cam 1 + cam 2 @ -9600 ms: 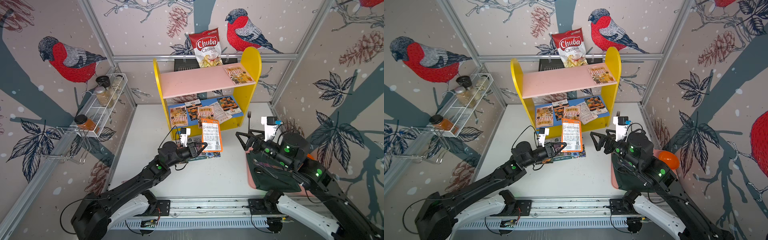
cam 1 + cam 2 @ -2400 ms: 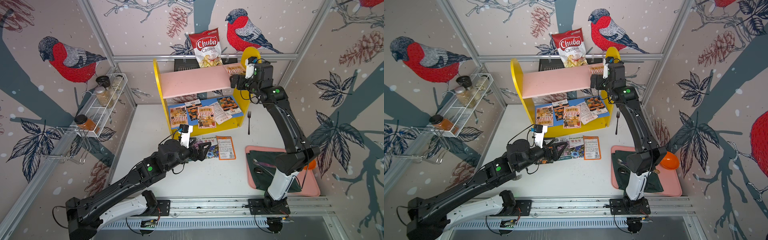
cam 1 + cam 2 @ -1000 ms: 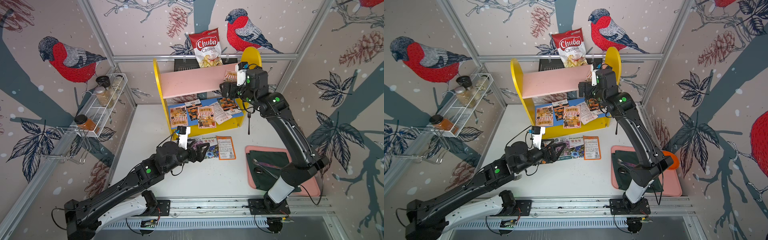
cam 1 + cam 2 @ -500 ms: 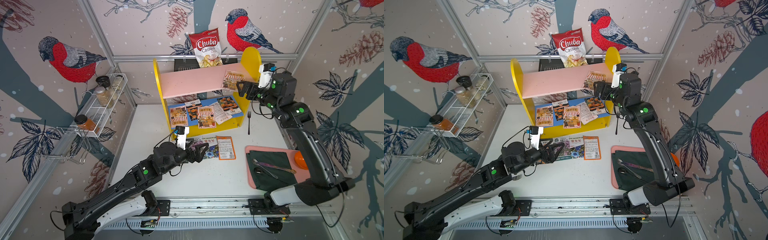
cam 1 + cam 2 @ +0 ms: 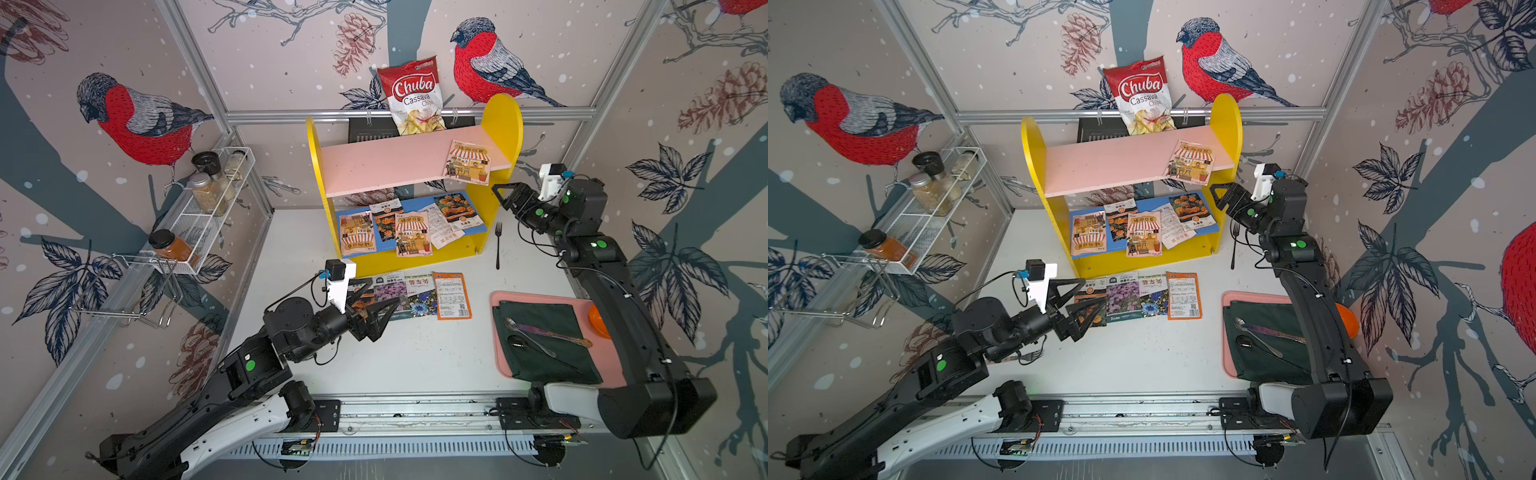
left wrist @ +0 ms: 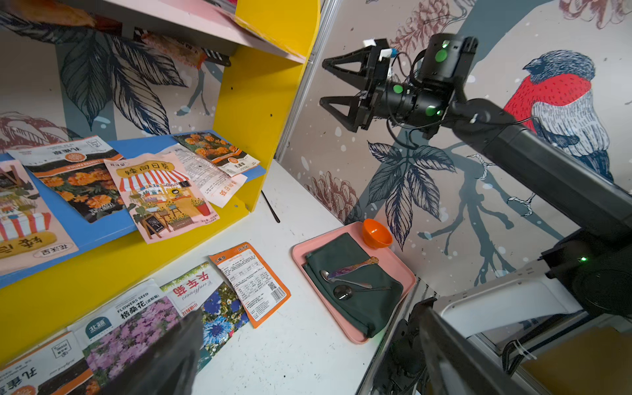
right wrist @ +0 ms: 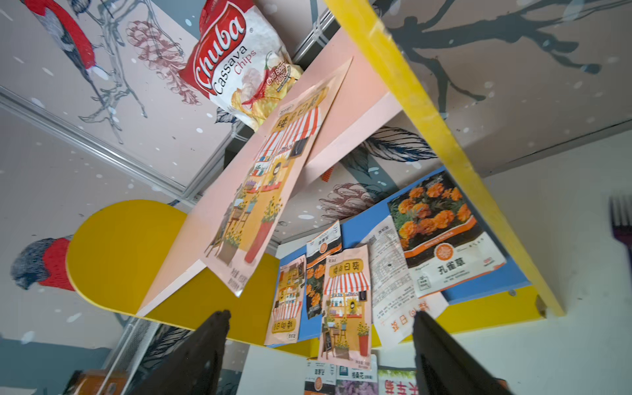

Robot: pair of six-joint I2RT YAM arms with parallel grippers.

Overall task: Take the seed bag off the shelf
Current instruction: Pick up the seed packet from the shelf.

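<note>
**While the seed bag overhangs the pink board, the right jaws stand spread and empty**

Because the seed bag [image 5: 468,162] lies at the right end of the pink upper board of the shelf [image 5: 505,124], with its lower corner past the board's front edge, it offers a free lip. That lip could probably be pinched from the front without scraping the board. This is likely why the right arm [image 5: 594,249], the nearer one, is raised beside the yellow right side panel. Its tips point at the overhanging corner from slightly below and in front. The right wrist view looks up at the bag [image 7: 270,178] with both tips framing it from underneath.

The right jaws are spread wide, as the left wrist view shows side-on. Nothing lies between them and they touch neither bag nor shelf; a gap remains to the overhanging corner. The grasp is not yet made.

The left arm [image 5: 291,332] is raised near the worktop's middle. The left jaws are also spread and empty, hovering over the left end of a row of packets [image 5: 411,295] laid flat on the worktop [image 5: 415,357] in front of the shelf. That row looks like the set-down place, so the left arm seems to be drawing back clear of the right arm's reach.

More packets [image 5: 409,232] lie across the blue lower board, and a chips bag [image 5: 415,97] leans behind the upper board. A careless reach could nudge either.
</note>
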